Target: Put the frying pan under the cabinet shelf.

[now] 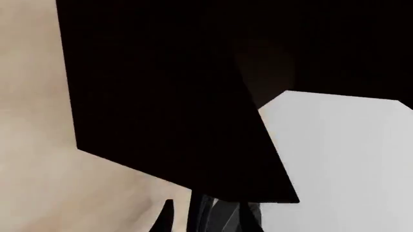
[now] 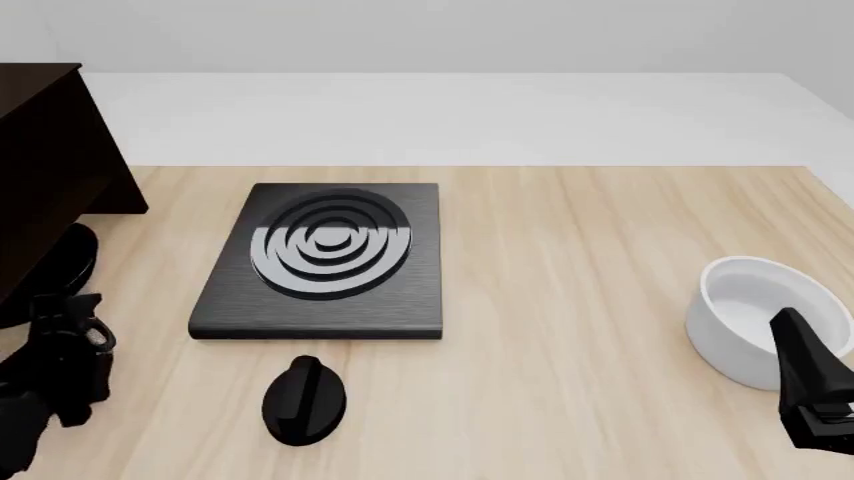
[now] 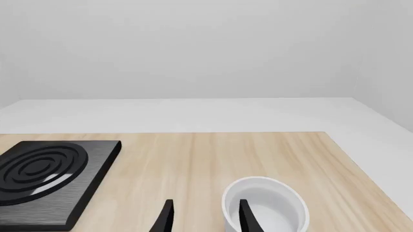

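Observation:
The cabinet shelf [image 2: 54, 160] stands at the table's far left as a big dark brown box, and its dark panel [image 1: 168, 96] fills most of the left wrist view. At its foot lies a glossy black rounded shape, the frying pan [image 2: 63, 265]. The pan's far part merges with the dark cabinet, so I cannot tell how far under it reaches. My left gripper [image 2: 67, 308] is right in front of the pan. Its fingers stand apart in the left wrist view [image 1: 206, 220], with something glossy and dark grey [image 1: 223, 215] between them. My right gripper [image 2: 807, 370] hangs open beside the white bowl.
A flat black stove plate [image 2: 327, 260] with silver rings lies at the table's centre-left. A black oval knob [image 2: 304, 400] sits in front of it. The white round bowl [image 2: 754, 320] stands at the right edge, close to my right gripper's fingers [image 3: 245, 215].

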